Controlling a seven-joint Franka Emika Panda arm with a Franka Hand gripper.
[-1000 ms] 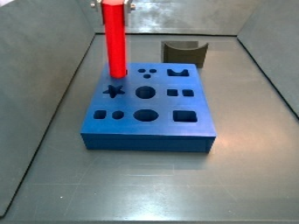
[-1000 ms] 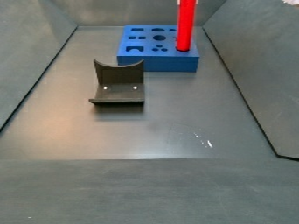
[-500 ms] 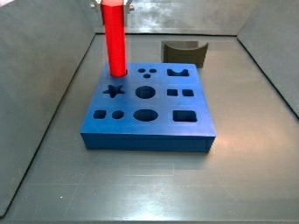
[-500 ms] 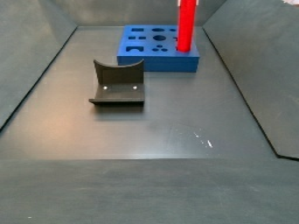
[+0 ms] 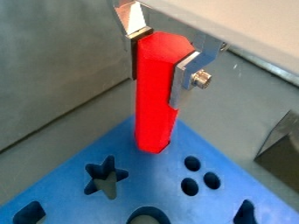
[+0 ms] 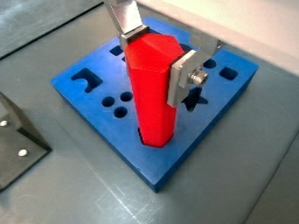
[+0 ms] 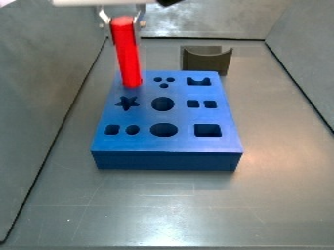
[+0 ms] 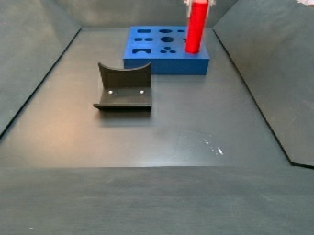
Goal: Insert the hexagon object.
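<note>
The hexagon object (image 7: 129,54) is a glossy red bar. It stands upright with its lower end at a hole in the back left corner of the blue block (image 7: 170,142). The gripper (image 7: 125,20) is shut on the bar's top end. In both wrist views its silver fingers clamp two opposite sides of the bar (image 5: 155,105) (image 6: 156,105), with the gripper (image 5: 162,57) (image 6: 158,57) straight above the block (image 6: 128,149). How deep the lower end sits in the hole is hidden. The bar also shows in a side view (image 8: 194,27).
The blue block (image 8: 172,64) has several shaped holes, among them a star (image 7: 127,101) and a large round one (image 7: 162,102). The dark fixture (image 8: 123,87) (image 7: 205,59) stands on the grey floor apart from the block. Grey walls enclose the floor.
The gripper and the red bar have come down. The bar's top and the fingers now show in the side views, while its lower end stays at the block's top.
</note>
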